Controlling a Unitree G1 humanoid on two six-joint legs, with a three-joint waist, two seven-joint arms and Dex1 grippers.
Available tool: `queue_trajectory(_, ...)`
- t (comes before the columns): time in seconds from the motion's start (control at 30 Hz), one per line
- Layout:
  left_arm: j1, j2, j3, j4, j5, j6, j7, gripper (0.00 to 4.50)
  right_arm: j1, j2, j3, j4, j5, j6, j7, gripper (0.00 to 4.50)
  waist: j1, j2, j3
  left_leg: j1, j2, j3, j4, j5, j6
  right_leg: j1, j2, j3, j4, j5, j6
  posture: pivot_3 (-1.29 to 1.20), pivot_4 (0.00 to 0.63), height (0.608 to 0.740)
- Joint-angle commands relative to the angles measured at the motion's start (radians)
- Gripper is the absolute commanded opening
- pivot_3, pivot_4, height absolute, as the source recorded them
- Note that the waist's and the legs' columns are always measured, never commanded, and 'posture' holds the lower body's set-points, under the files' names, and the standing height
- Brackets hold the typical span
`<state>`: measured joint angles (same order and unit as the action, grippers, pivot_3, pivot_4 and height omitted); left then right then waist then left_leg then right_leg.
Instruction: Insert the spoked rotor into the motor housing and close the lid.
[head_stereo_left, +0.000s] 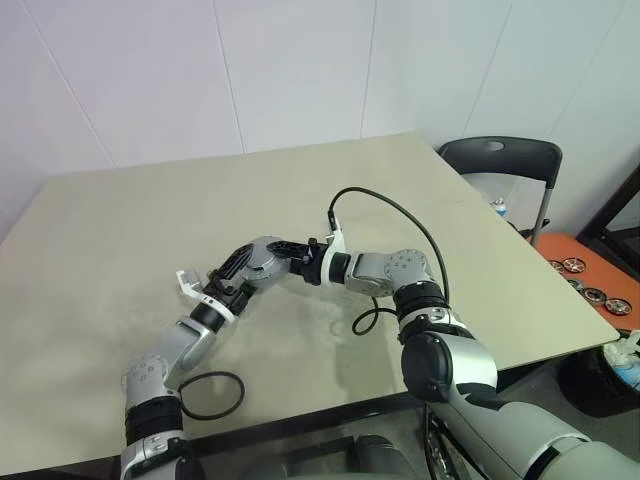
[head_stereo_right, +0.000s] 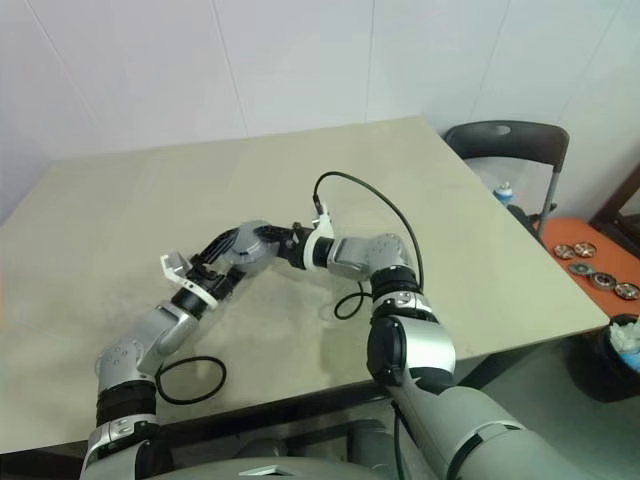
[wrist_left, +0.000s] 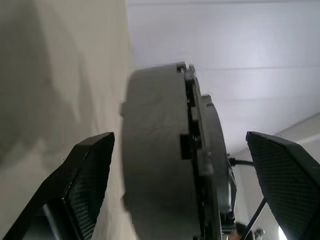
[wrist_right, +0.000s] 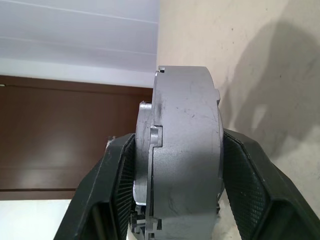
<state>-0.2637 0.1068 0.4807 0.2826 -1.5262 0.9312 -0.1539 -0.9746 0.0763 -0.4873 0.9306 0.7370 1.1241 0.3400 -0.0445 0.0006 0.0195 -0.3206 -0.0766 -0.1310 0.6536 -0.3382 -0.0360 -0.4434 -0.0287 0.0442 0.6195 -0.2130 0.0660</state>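
We are seeing the right gripper (wrist_right: 172, 200) clamping a silver-grey round assembly edge-on, one finger pressing each flat face, which appears to be the lid (wrist_right: 187, 150) seated against the motor housing (wrist_right: 145, 150), though the seam is hard to read. The left gripper (wrist_left: 177, 195) is standing with its fingers (wrist_left: 87, 180) spread wide on either side of the same assembly without touching it. Both grippers are meeting above the table (head_stereo_left: 150, 220), between its centre and its near edge, while a black cable loop (head_stereo_left: 212, 393) is lying near the near edge.
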Motion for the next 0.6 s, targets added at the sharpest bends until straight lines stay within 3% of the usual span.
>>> queue_trajectory(0.03,-0.019,0.008,-0.008,-0.012,0.008,0.017,-0.021,4.48,-0.043,0.005,-0.012,-0.032,0.03,-0.005,0.02,2.23,-0.001,0.0,0.0,0.0,0.0,0.0,0.0,0.0,0.0,0.0,0.0,0.0,0.0,0.0,0.0,0.0,0.0,0.74)
queue_trajectory(0.33,-0.002,0.009,-0.004,-0.031,0.029,0.024,-0.019,4.48,-0.043,0.008,-0.012,-0.029,0.03,-0.01,0.018,2.23,0.0,0.0,0.0,0.0,0.0,0.0,0.0,0.0,0.0,0.0,0.0,0.0,0.0,0.0,0.0,0.0,0.0,0.74)
queue_trajectory(0.43,-0.005,0.011,-0.002,-0.033,0.037,0.023,-0.024,3.89,-0.044,0.009,-0.013,-0.026,0.029,-0.011,0.018,2.23,-0.001,0.0,0.0,0.0,0.0,0.0,0.0,0.0,0.0,0.0,0.0,0.0,0.0,0.0,0.0,0.0,0.0,0.74)
queue_trajectory(0.5,-0.011,0.013,-0.001,-0.033,0.043,0.022,-0.026,3.25,-0.045,0.009,-0.013,-0.027,0.03,-0.011,0.018,2.23,-0.001,0.0,0.0,0.0,0.0,0.0,0.0,0.0,0.0,0.0,0.0,0.0,0.0,0.0,0.0,0.0,0.0,0.74)
queue_trajectory(0.6,-0.023,0.02,-0.003,-0.029,0.063,0.012,-0.034,3.25,-0.044,0.009,-0.016,-0.027,0.032,-0.011,0.017,2.23,0.0,0.0,0.0,0.0,0.0,0.0,0.0,0.0,0.0,0.0,0.0,0.0,0.0,0.0,0.0,0.0,0.0,0.74)
